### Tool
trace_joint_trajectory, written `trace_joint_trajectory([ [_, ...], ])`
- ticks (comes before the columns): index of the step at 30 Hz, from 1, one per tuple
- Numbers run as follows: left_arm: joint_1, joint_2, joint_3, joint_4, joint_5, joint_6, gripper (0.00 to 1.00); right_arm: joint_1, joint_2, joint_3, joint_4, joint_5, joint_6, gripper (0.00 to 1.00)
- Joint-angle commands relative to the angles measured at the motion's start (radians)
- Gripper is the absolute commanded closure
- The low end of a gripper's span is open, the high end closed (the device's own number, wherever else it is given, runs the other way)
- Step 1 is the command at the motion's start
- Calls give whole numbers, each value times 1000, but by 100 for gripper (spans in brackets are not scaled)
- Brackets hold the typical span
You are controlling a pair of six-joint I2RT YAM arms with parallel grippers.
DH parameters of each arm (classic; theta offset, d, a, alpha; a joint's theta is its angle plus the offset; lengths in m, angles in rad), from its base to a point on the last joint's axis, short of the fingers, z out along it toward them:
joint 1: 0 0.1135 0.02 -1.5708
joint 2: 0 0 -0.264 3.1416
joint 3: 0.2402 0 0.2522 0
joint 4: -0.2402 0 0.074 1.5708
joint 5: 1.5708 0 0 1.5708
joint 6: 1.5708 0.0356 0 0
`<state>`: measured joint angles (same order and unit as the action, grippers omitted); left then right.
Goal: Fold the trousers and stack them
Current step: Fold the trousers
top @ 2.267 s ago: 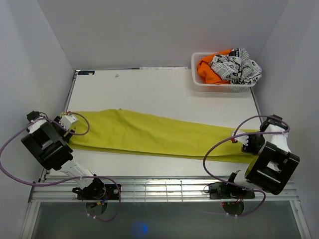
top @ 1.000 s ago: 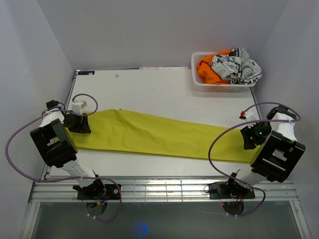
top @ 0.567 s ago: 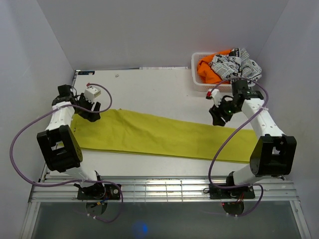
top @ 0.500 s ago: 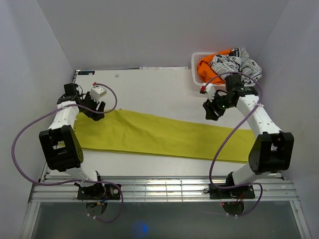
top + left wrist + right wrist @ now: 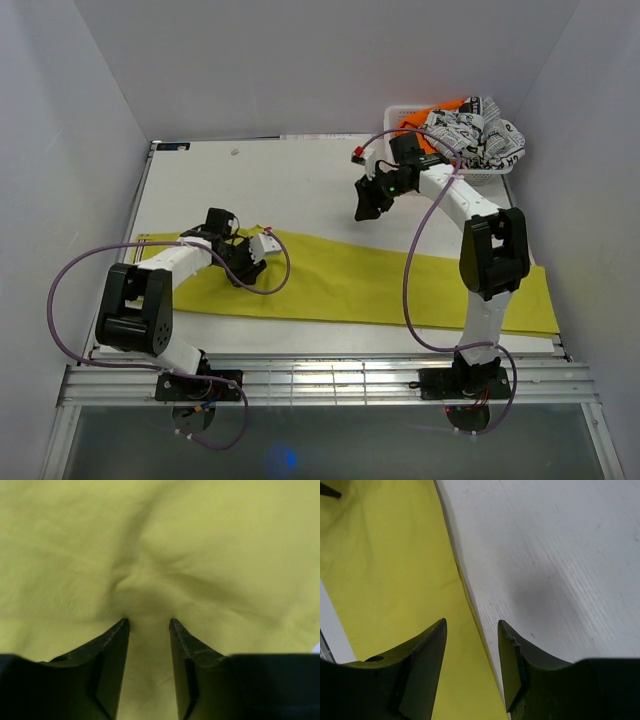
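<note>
Both pairs of jaws stood slightly parted: the left gripper (image 5: 147, 624) sat on a pucker in the trousers (image 5: 400, 285), which lay flat from 9 to 4 o'clock across the table (image 5: 290, 180); the right gripper (image 5: 471, 625) hovered above their 12 o'clock edge.

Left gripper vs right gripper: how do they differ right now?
The left gripper presses its tips into the trousers, cloth puckering between its fingers; the right gripper hangs clear above the trousers' far edge and bare table. The left gripper sits toward the trousers' left end; the right gripper is nearer the middle. Both have fingers apart.
</note>
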<state>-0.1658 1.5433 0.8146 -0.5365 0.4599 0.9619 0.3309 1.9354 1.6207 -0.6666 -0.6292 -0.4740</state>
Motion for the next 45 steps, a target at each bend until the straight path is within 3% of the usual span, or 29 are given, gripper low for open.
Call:
trace_joint_trajectory([
  [1,-60,-30,-80,-100,57,-46,39,71,43,71,35,-69,74,49],
  [7,28,-133,95,-77,245,-246,9,172,125,96,108,-121,97,45],
  [10,63,-152,178,-30,260,-336,2,209,181,145,137,-168,118,43],
  [22,235,27,425,-14,272,-594,2,312,373,277,194,-158,109,39],
  [25,250,60,455,-11,256,-626,2,329,378,283,179,-190,87,47],
  [28,261,70,478,-16,257,-635,2,352,318,204,199,-185,54,69],
  [29,261,78,483,-20,255,-632,2,370,274,176,223,-176,35,86],
  [31,262,78,491,-29,252,-634,2,391,223,115,260,-146,22,92],
  [36,261,48,471,-22,241,-626,3,517,57,-97,401,75,-63,92],
  [38,259,38,453,-20,203,-634,13,584,21,-177,427,215,-101,92],
  [42,243,11,405,-25,135,-612,23,687,-24,-327,559,428,-179,92],
  [45,200,-31,365,-31,103,-585,25,746,-15,-392,622,557,-225,92],
])
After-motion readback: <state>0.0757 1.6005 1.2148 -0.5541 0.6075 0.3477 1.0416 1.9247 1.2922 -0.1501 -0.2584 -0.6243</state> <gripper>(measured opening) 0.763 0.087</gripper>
